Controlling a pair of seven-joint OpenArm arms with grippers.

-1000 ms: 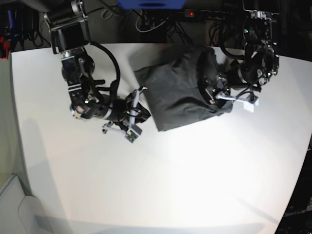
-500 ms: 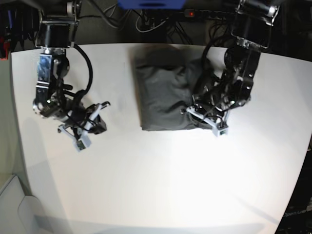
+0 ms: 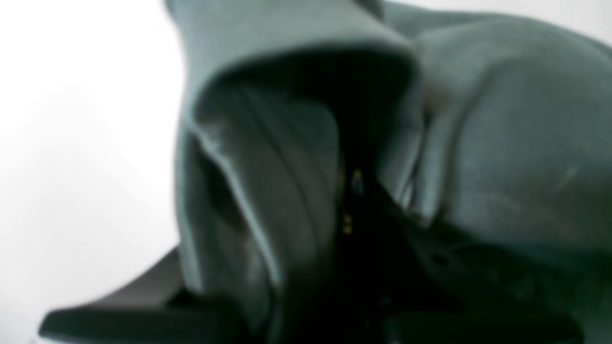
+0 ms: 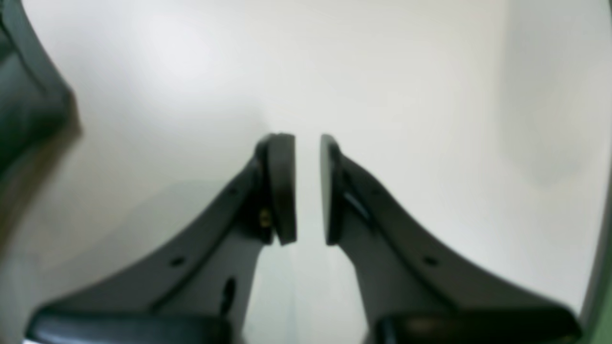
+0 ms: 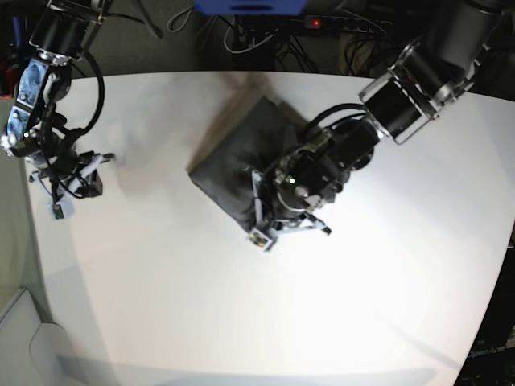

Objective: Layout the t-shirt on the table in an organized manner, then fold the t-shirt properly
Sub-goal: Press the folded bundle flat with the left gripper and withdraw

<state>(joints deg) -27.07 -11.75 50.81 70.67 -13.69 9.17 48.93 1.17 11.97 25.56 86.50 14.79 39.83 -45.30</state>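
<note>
The dark grey t-shirt (image 5: 229, 157) lies as a folded, diamond-turned bundle on the white table (image 5: 241, 305), left of centre at the back. My left gripper (image 5: 269, 221) reaches over it from the right and sits at the bundle's near corner. In the left wrist view, blurred folds of the t-shirt (image 3: 502, 143) bunch tightly around the dark fingers (image 3: 382, 229), so the gripper is shut on cloth. My right gripper (image 5: 64, 201) hangs at the table's far left, away from the shirt. Its pads (image 4: 282, 186) stand a sliver apart with nothing between them.
Cables and a power strip (image 5: 314, 22) run along the dark strip behind the table. The table's left edge (image 5: 28, 241) is close beside my right gripper. A dark blurred shape (image 4: 28, 95) fills the left side of the right wrist view.
My left gripper closed on the shirt and swung toward the front left, turning the bundle from square to diagonal. My right arm drew back to the table's far left edge.
</note>
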